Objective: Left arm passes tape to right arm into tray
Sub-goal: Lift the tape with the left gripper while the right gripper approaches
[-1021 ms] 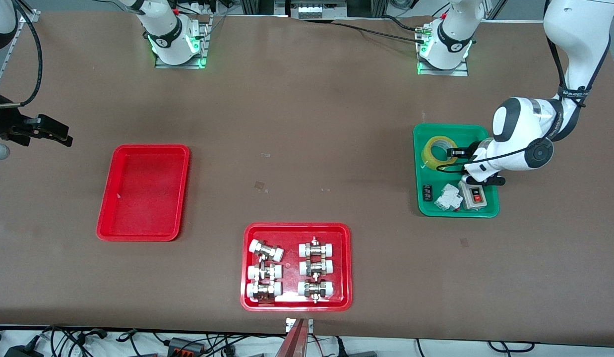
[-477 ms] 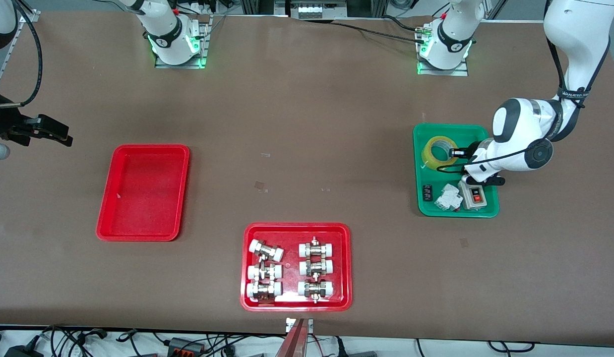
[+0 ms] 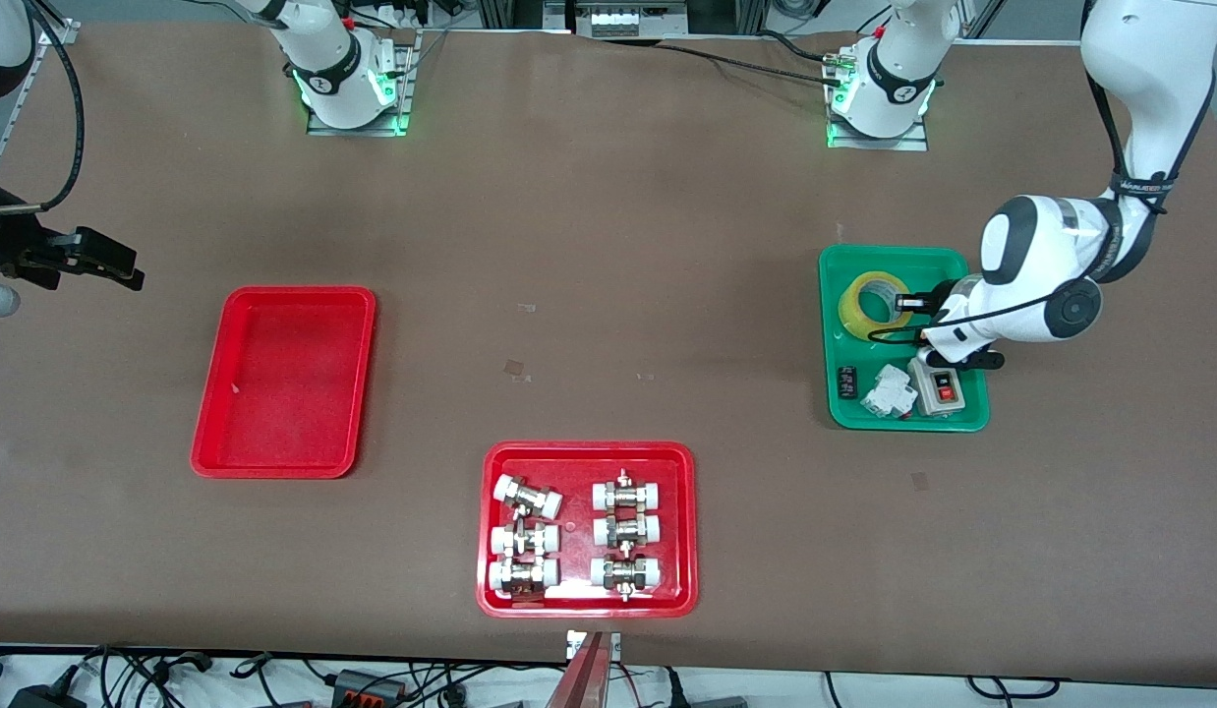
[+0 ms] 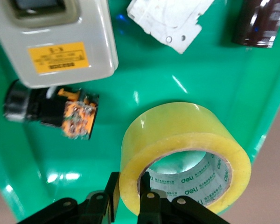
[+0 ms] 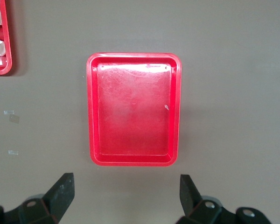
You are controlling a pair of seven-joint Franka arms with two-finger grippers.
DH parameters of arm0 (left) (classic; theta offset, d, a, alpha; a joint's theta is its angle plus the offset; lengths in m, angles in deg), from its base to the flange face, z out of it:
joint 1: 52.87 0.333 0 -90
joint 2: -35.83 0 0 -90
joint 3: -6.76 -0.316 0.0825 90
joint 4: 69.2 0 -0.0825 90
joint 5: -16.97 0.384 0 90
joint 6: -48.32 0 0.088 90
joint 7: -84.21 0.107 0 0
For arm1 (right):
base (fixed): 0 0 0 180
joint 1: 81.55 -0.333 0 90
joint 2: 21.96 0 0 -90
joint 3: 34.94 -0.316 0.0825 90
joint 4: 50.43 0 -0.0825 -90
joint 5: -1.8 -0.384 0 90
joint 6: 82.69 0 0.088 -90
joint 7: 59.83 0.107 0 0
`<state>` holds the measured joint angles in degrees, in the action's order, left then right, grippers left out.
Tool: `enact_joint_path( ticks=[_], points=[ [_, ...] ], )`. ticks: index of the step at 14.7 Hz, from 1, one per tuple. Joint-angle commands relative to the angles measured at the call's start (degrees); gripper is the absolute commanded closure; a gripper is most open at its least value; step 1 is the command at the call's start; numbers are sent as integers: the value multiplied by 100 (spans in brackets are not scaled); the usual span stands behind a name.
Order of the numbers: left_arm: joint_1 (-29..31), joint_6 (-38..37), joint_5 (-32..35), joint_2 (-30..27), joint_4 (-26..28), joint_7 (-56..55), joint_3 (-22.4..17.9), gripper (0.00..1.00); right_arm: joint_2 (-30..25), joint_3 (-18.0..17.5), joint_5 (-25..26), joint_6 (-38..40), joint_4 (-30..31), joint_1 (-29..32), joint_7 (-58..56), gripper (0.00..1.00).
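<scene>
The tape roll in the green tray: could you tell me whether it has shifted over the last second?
Yes, slightly. In the front view the tape, pinched by the left pincer, has edged toward the left arm's end of the green tray.

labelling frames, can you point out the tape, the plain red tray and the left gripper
tape (image 4: 177,123): left wrist view, on the yellow outer band of the roll.
plain red tray (image 3: 207,433): front view, on its rim.
left gripper (image 4: 129,193): left wrist view, between the fingertips pinching the roll's wall.

Translucent yellow tape (image 4: 184,140) on glossy green tray (image 3: 844,264); plain red tray (image 5: 133,109); brown table (image 3: 608,256)
</scene>
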<state>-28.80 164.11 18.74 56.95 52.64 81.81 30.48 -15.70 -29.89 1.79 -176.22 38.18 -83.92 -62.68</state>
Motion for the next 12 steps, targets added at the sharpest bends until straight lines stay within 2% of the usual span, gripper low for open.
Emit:
enact_joint_path(
  ticks=[1,3,4,6,8,10,12],
  points=[
    [36,-1518,-247,-170,-1158,38,464,99,-64,-4,-78,18,60,27,-23,0],
    [-94,-2372,-265,-83,-2081,-58,677,99,-72,-4,-70,27,51,9,-31,0],
    [-339,-2724,-239,66,-2486,-76,713,99,-72,-13,-70,45,51,-8,-40,0],
    [-561,-3227,-256,190,-3041,-120,739,99,-55,-31,-78,45,42,-96,21,0],
    [-596,-3194,-631,86,-3358,-103,1071,100,6,-22,-87,53,51,-193,-22,0],
    [-605,-3010,-809,-20,-3963,-129,1493,99,338,-22,-78,141,77,-403,-83,0],
    [-666,-2983,-1395,207,-4457,-190,1697,100,437,-48,-244,334,68,-457,-145,0]
  ],
)
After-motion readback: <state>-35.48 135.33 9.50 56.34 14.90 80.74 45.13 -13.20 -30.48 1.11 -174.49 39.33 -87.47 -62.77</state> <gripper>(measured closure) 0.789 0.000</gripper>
